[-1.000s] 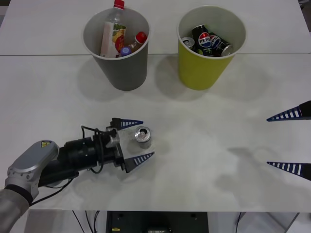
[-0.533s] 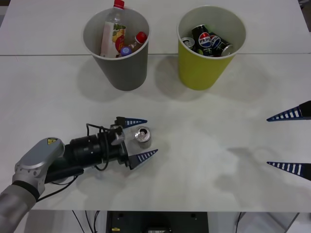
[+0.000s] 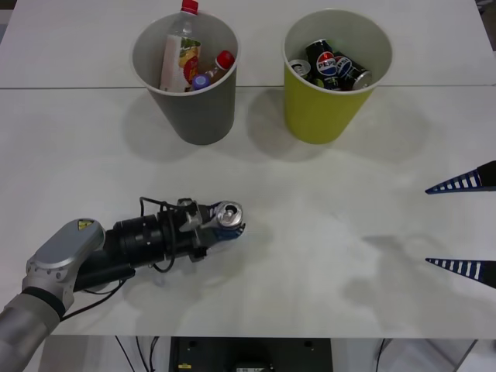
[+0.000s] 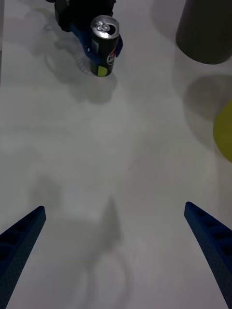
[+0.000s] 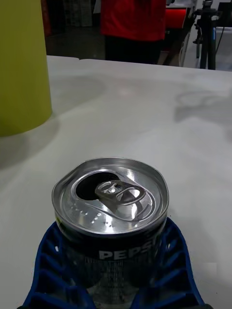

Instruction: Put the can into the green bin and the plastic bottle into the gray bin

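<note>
White table (image 3: 325,248): left gripper (image 3: 223,222) at lower left pinches the upright can (image 3: 229,216); right gripper (image 3: 463,225), far right, is spread.

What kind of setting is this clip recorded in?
Probably a robotics lab or test room: a plain white table holds only a can, the gray bin and the green bin for a sorting trial, and a tripod stands behind.

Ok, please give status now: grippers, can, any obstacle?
Left gripper shut on the can, upright on table. Right gripper open, idle at right. Path to green bin looks free.
</note>
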Robot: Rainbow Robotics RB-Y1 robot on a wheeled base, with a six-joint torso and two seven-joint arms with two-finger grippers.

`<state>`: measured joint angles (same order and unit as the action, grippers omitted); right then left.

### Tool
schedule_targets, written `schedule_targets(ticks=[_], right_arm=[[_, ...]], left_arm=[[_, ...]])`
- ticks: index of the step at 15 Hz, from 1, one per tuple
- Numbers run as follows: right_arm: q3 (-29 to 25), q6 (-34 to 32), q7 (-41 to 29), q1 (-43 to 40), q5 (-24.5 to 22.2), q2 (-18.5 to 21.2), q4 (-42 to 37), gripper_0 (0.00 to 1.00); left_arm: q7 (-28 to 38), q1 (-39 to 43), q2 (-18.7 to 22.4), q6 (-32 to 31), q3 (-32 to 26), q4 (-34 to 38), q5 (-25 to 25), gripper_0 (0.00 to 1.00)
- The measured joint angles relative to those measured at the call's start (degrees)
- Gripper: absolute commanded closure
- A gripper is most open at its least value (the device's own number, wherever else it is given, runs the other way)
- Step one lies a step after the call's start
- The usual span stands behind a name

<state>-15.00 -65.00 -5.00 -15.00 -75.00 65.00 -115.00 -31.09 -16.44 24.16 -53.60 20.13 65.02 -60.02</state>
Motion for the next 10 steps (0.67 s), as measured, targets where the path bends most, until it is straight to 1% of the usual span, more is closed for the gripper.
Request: schedule_targets(ticks=[3, 5, 6, 7, 10], right_arm=[[0.0, 0.0, 0.0, 0.0, 0.0, 0.0, 0.01, 0.0], [0.0, 0.0, 0.0, 0.0, 0.0, 0.0, 0.01, 0.0], [0.0, 0.0, 0.0, 0.0, 0.0, 0.0, 0.01, 0.0], [0.0, 0.0, 0.0, 0.0, 0.0, 0.0, 0.01, 0.0], [0.0, 0.0, 0.0, 0.0, 0.0, 0.0, 0.01, 0.0]], left_arm=[[0.38, 0.04, 0.33, 0.0, -0.06, 0.09, 0.0, 0.99], [1.14, -0.03, 1.43, 0.04, -0.06, 1.08, -0.01, 0.99], [2.67, -0.06, 2.34, 0.17, -0.01, 2.04, -0.33, 0.99], [5.57, -0.02, 3.38, 0.3, -0.01, 3.58, -1.49, 0.99], [16.3, -0.01, 6.82, 0.96, 0.0, 10.05, -7.42, 0.99]])
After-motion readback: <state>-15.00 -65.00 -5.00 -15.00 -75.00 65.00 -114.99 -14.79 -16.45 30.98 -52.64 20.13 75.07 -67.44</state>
